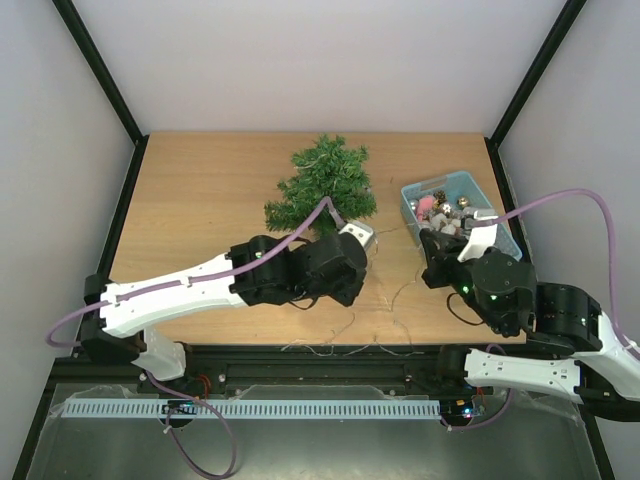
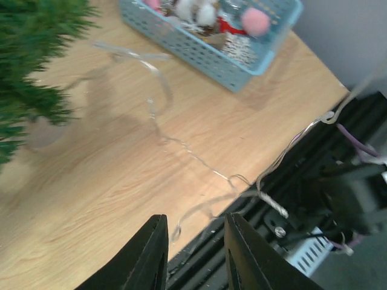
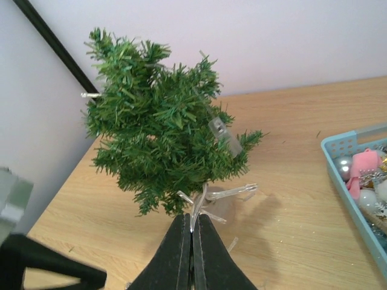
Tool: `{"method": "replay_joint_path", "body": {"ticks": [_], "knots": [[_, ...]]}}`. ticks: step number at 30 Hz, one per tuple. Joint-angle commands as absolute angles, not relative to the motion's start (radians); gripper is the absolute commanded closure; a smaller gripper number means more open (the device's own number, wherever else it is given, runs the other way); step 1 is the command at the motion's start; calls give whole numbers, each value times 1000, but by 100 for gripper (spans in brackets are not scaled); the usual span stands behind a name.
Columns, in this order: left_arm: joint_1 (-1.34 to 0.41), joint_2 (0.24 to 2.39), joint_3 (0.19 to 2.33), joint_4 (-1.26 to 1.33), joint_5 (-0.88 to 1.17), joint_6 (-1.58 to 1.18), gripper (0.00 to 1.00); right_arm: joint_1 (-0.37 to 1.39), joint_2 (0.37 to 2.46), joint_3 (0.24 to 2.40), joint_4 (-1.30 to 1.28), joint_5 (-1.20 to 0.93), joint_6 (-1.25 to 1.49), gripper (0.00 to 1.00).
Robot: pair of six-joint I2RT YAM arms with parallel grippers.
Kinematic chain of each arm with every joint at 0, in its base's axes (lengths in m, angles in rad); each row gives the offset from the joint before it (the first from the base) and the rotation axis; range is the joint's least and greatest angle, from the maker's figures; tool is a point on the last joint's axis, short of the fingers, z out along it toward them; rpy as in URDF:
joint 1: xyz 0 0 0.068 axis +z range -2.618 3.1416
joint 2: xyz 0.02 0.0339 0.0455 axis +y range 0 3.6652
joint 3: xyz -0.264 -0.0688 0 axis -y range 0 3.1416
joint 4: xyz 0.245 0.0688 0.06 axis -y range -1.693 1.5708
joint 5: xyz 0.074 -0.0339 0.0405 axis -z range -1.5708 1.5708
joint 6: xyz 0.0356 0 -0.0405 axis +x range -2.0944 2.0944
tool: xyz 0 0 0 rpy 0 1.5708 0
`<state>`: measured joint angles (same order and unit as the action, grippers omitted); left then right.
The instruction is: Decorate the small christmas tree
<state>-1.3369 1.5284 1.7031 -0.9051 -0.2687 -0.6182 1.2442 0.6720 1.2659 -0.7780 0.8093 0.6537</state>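
Right gripper (image 3: 192,217) is clamped on wire (image 3: 233,191) at tree's (image 3: 160,139) six o'clock; left gripper (image 2: 195,220) fingers are held apart.

top: high behind, whole table (image 1: 200,200) | wrists: low, close, forward | all share tree (image 1: 325,185), basket (image 1: 440,180)

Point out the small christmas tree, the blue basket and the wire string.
small christmas tree (image 3: 157,139): right wrist view, mid branches
blue basket (image 2: 199,54): left wrist view, near wall
wire string (image 2: 193,158): left wrist view, strand on table
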Motion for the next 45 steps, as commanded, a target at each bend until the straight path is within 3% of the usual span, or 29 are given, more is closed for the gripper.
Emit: {"method": "replay_joint_path", "body": {"ticks": [1, 5, 11, 14, 27, 38, 45], "knots": [[-1296, 1416, 1638, -873, -384, -673, 71, 1250, 696, 1222, -739, 764, 660, 99], [-1285, 1343, 1501, -799, -381, -687, 71, 1251, 679, 1168, -711, 695, 693, 99], [-1285, 1227, 1139, -427, -301, -677, 69, 1251, 679, 1149, -674, 586, 696, 99], [-1287, 1228, 1055, -306, -301, -669, 68, 1250, 703, 1168, -660, 501, 677, 99], [-1344, 1258, 979, -149, -313, -612, 65, 1250, 825, 1229, -622, 376, 662, 99], [-1393, 1297, 974, -254, -486, -649, 66, 1250, 891, 1320, -603, 339, 642, 99], [-1393, 1302, 896, -120, -567, -638, 67, 1250, 913, 1326, -577, 313, 644, 99]]}}
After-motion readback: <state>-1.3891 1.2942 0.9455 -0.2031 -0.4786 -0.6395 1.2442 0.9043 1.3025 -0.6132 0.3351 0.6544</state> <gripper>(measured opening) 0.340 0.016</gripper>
